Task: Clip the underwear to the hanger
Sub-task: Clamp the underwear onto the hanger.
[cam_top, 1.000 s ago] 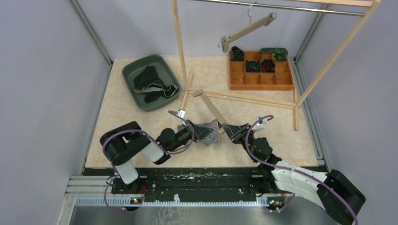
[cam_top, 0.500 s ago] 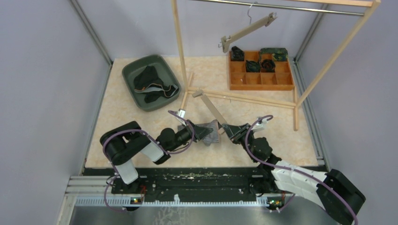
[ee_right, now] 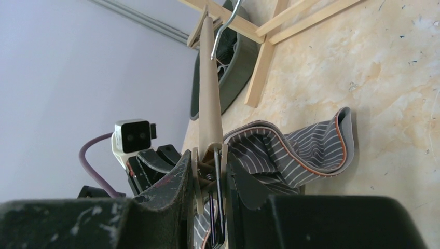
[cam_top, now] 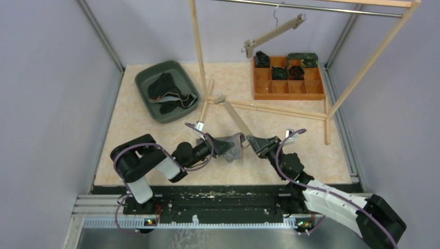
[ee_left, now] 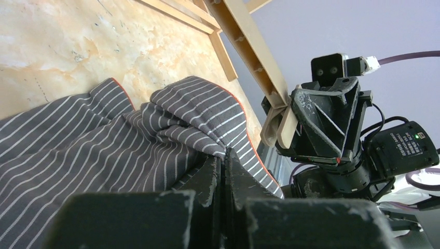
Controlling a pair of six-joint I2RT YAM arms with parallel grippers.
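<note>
Beige marbled tabletop (cam_top: 140,129) between grey walls, with both arms meeting at its near middle.

Left gripper (ee_left: 224,161) is clenched on a fold of the grey striped underwear (ee_left: 104,140), which is held bunched above the surface just beside the near end of the hanger (cam_top: 233,118). Right gripper (ee_right: 210,166) grasps the clip (ee_left: 275,129) at that end, and the striped cloth lies against it. From there the hanger slants away toward the foot of the wooden rack (cam_top: 200,57). Behind sit a green tray (cam_top: 148,78) of dark garments on the left and a divided wooden box (cam_top: 288,89) on the right. A second hanger (cam_top: 272,33) hangs from the rack's rail.
</note>
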